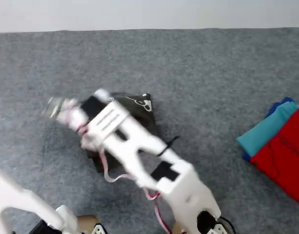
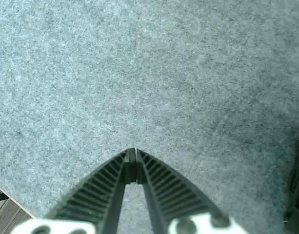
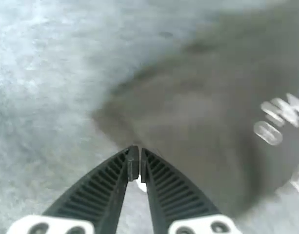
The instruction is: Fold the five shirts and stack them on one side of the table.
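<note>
by the near left corner of the tabletop, the left gripper hung over bare surface, jaws together on nothing. the right gripper, jaws likewise together, sat at the rim of the black shirt, mid-depth and nearer the left edge. judged step: folding this shirt. the next move required opening, then pinching a hem. at the right edge, the stack held red, teal and blue shirts.

No text, number or sign is legible. White print on the black folded cloth shirt is blurred to unreadable strokes; a faint dark marking on the red folded cloth shirt is too small to read.
</note>
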Available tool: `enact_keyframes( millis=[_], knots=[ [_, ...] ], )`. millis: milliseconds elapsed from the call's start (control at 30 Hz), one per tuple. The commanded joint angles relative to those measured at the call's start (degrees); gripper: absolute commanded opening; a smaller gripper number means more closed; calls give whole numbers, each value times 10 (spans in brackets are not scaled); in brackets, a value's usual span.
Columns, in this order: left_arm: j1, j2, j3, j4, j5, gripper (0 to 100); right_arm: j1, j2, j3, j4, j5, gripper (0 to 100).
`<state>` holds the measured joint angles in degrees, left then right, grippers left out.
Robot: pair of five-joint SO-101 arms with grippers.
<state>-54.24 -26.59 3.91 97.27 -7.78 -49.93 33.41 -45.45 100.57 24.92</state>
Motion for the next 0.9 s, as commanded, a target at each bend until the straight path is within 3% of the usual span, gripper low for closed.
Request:
enact_keyframes(
  millis=[0,233,467,667,867],
  knots=[
    [1,-17,-5,-14,-4,9,95,-73,-1,23,-7,10],
    [13,-15,-5,-14,-4,9,182,-30,25,24,-6,10],
    [38,-17,-5,-14,-1,9,185,-19,206,22,1,10],
    [38,-17,-5,-14,-1,9,231,-22,385,-16,43,10],
    [38,-17,-5,-14,-1,9,254,-63,375,-29,43,10]
  ],
)
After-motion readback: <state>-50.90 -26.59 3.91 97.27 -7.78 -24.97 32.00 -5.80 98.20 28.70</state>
